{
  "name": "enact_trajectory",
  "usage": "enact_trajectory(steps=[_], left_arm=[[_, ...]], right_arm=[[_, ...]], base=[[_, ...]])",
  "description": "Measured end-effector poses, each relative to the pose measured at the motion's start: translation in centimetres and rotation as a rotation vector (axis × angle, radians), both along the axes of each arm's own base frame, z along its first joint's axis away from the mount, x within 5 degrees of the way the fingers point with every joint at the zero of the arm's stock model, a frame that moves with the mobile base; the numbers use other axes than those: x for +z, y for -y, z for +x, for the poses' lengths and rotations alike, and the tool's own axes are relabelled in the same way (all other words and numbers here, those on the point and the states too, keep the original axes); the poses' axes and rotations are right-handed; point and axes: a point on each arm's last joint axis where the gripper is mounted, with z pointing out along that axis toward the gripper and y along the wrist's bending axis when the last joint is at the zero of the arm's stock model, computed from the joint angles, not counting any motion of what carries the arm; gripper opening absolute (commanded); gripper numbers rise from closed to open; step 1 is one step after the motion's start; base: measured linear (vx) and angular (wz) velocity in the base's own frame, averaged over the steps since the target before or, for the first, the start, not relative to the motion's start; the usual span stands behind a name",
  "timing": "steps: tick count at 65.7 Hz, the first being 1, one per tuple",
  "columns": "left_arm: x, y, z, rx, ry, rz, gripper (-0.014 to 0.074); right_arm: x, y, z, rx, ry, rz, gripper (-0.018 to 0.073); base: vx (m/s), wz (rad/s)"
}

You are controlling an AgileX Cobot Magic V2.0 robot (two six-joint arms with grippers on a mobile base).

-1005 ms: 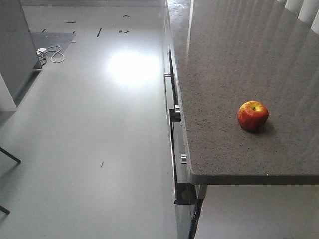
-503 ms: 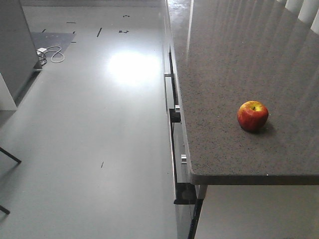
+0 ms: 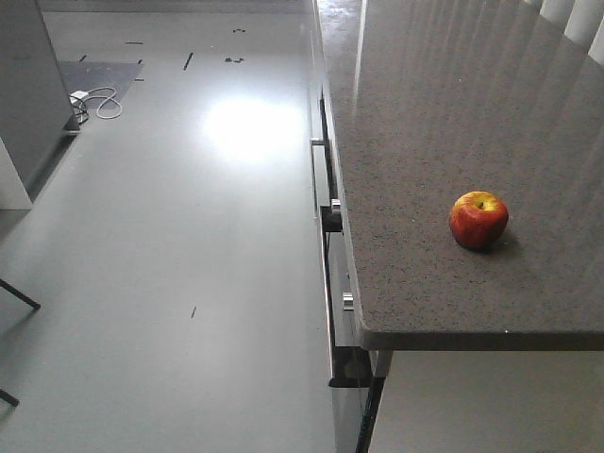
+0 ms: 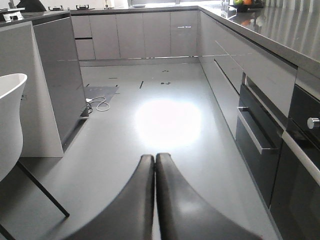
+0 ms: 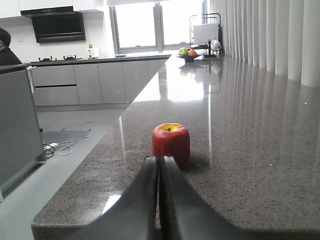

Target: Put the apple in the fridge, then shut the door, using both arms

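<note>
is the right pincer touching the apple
Apart. Front view shows the apple alone on the countertop, bare stone all round; the right pincer is nowhere beside it.

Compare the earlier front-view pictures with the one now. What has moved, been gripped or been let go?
Nothing visibly changed. The apple sits untouched on the same spot of the grey countertop, near its front edge, in all three front-view pictures.
</note>
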Motion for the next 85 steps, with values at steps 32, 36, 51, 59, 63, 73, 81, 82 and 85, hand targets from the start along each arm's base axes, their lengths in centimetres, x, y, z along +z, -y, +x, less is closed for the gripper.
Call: enact_trajectory(steps=[32, 36, 51, 59, 63, 73, 81, 82, 85], left_arm=[[0.0, 0.0, 0.0, 0.0, 0.0, 0.0, -0.0006], [0.0, 0.0, 0.0, 0.0, 0.0, 0.0, -0.0006], [0.0, 0.0, 0.0, 0.0, 0.0, 0.0, -0.0006], [0.0, 0.0, 0.0, 0.0, 0.0, 0.0, -0.0006], [0.0, 0.0, 0.0, 0.0, 0.0, 0.0, -0.0006], [0.0, 0.0, 0.0, 0.0, 0.0, 0.0, -0.0006], [0.0, 0.0, 0.0, 0.0, 0.0, 0.0, -0.0006], [0.0, 0.0, 0.0, 0.0, 0.0, 0.0, -0.0006], [0.0, 0.0, 0.0, 0.0, 0.0, 0.0, -0.0006]], right_arm=[[7.1, 0.1, -1.5, 0.032, 0.159, 0.215, 0.0016], [10.0, 0.1, -2.0, 0.032, 0.168, 0.203, 0.0044], [17.9, 0.1, -1.7, 0.01, 0.15, 0.081, 0.0367], [19.7, 0.0, -0.4, 0.001, 0.137, 0.019, 0.0578], [19.8, 0.0, 0.5, 0.0, 0.113, 0.007, 0.0648], [19.2, -0.2, 2.5, -0.005, 0.037, -0.025, 0.0697], [18.8, -0.2, 3.8, -0.013, -0.004, -0.094, 0.069], [18.8, -0.2, 3.9, -0.013, -0.008, -0.103, 0.0689], [18.7, -0.3, 4.5, -0.015, -0.028, -0.139, 0.0688]], base=[[0.0, 0.0], [0.0, 0.0], [0.0, 0.0], [0.0, 0.0], [0.0, 0.0], [0.0, 0.0], [0.0, 0.0], [0.0, 0.0], [0.0, 0.0]])
